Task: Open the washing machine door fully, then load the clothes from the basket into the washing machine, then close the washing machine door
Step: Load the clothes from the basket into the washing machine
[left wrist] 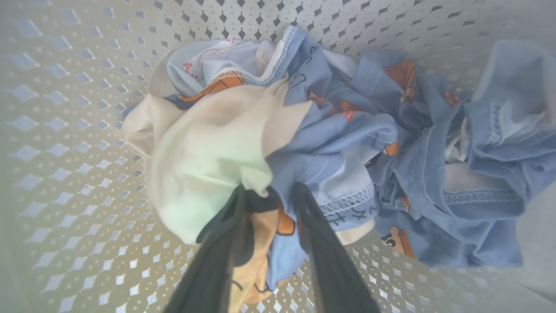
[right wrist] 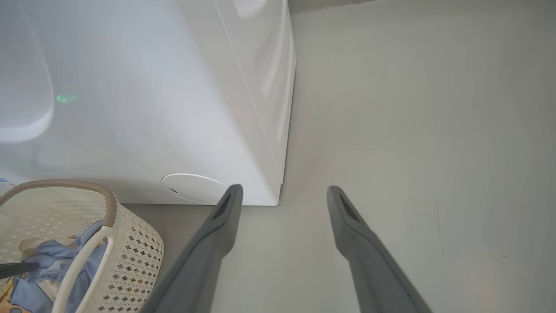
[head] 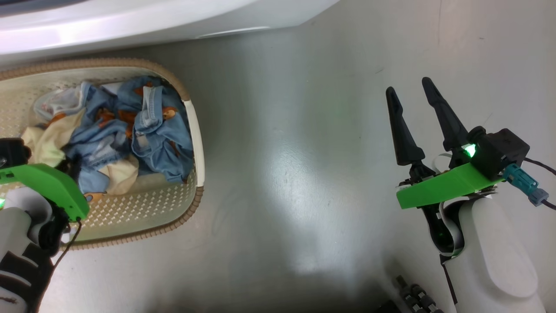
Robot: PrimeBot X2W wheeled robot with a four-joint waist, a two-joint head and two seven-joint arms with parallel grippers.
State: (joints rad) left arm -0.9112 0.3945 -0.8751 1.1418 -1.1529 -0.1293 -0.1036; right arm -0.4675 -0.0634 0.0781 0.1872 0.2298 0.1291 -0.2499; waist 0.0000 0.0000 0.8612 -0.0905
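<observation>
Dark fingers of left gripper dig into the clothes, part-way apart w/ a cream-and-orange fold btwn them; can't tell if it's truly pinched. Blue bear-print and cream pieces lie bunched inside the basket, which sits on the floor. Well apart, right gripper hangs over bare floor, fingers spread wide, nothing btwn. Just beyond the basket stands the white washing machine
</observation>
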